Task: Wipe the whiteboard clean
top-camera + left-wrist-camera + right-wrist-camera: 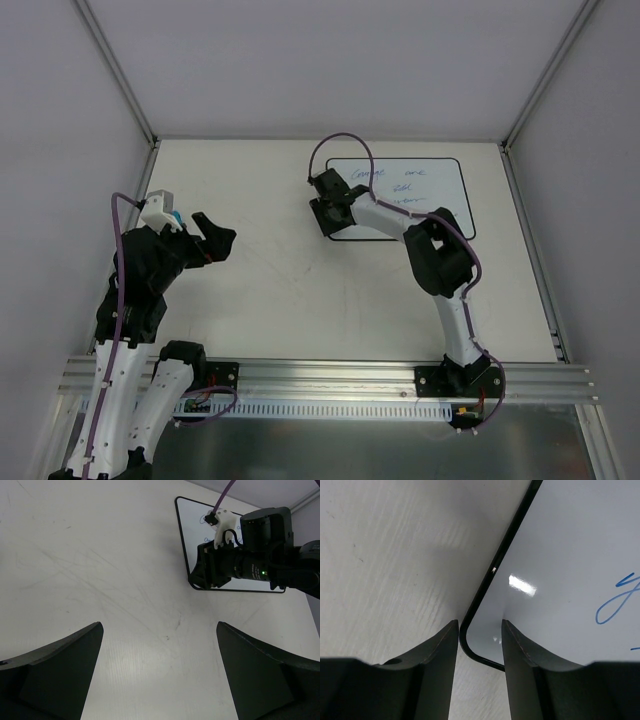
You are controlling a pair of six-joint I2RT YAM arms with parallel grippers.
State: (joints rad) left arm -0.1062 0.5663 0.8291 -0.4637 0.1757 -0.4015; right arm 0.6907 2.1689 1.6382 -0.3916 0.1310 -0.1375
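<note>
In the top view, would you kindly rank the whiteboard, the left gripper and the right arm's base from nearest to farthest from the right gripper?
1. The whiteboard: one of its left corners sits right at the right gripper.
2. The left gripper: off to the left, open.
3. The right arm's base: bottom of the view, to the right, farthest.

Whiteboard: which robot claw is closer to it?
Right. The right claw is at a corner of the whiteboard; the left claw hangs well away over the table.
</note>
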